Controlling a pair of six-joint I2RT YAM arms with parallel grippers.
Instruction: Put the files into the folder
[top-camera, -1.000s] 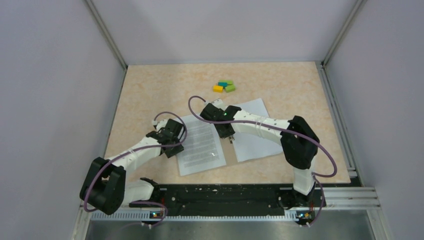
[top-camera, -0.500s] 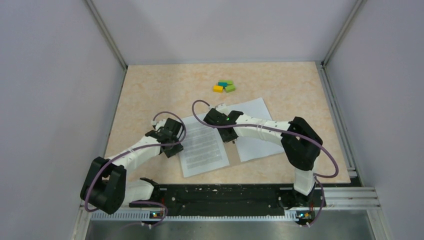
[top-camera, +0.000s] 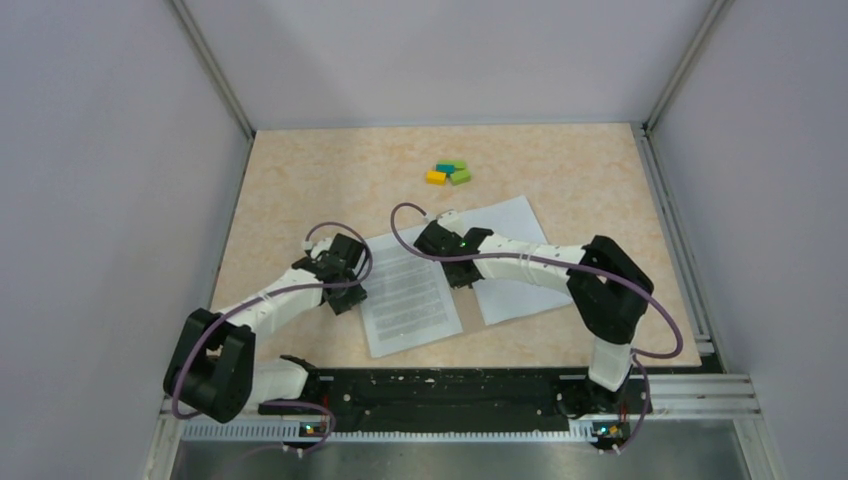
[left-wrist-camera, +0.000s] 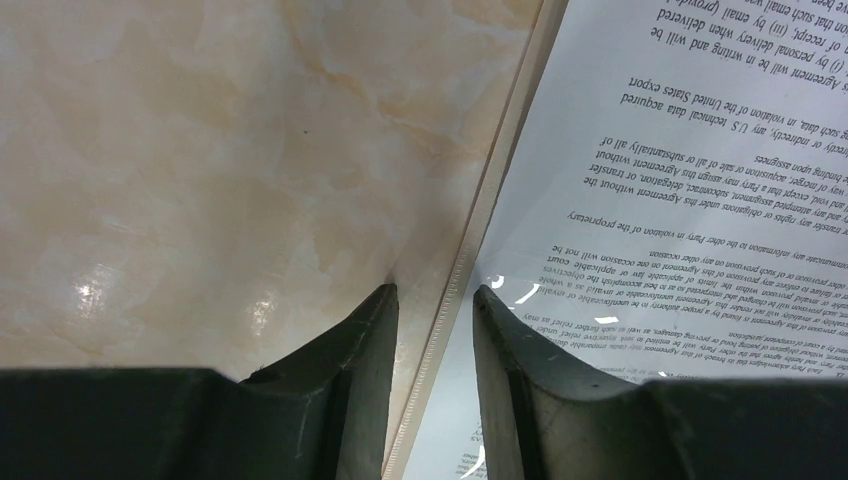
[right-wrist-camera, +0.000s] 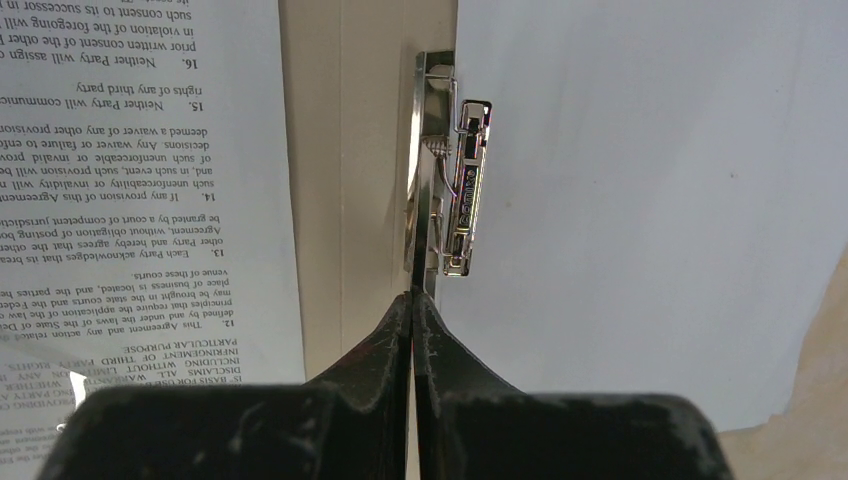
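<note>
Paper, card, chrome and polished stone-look laminate.
Smooth, glossy marbled beige on the tabletop (left-wrist-camera: 200, 150), dotted with glare; thin glossy white paper for the files (left-wrist-camera: 680, 180), printed in black; dull tan card for the folder (right-wrist-camera: 320, 150); bright mirror-finish metal on the spring clip (right-wrist-camera: 462, 190); dark, matt, scuffed plastic on the right gripper's fingers (right-wrist-camera: 375, 350).

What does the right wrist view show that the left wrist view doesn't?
Only right wrist: the metal clip on the spine of the folder, the shut right gripper at the clip's near end, and a blank white sheet. Only left wrist: the open left gripper straddling the folder edge. Both: the printed file and bare tabletop.
</note>
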